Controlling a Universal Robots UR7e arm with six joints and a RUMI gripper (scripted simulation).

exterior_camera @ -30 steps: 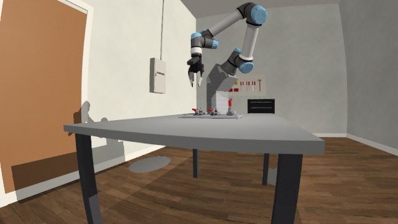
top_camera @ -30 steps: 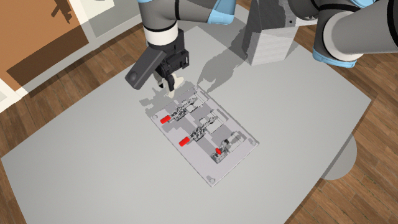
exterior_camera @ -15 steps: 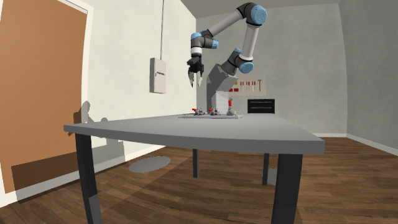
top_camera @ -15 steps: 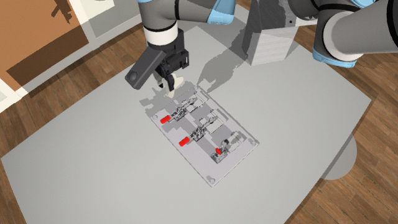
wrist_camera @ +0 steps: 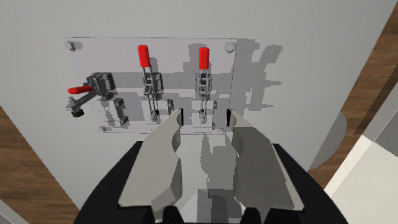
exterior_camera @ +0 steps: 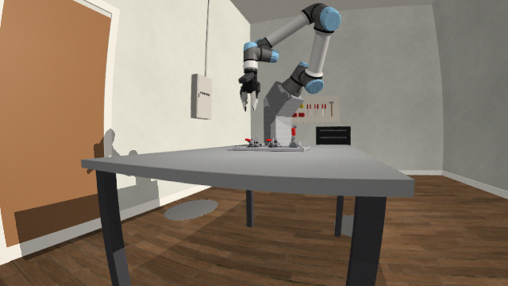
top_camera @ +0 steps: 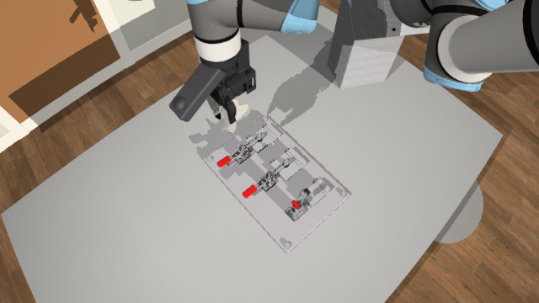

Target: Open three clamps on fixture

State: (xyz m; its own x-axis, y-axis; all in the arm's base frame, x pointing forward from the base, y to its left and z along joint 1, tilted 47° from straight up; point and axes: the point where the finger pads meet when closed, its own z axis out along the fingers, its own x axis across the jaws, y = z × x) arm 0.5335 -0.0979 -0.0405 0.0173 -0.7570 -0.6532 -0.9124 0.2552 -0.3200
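While above the fixture (top_camera: 290, 236), jaws part-open, holding nothing.

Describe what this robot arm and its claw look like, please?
The arm is built from smooth grey tubes, with light blue caps at each joint and a white band with black rings at the wrist. The gripper has a black blocky body and two pale, wedge-shaped fingers. No loose cables or markings show.
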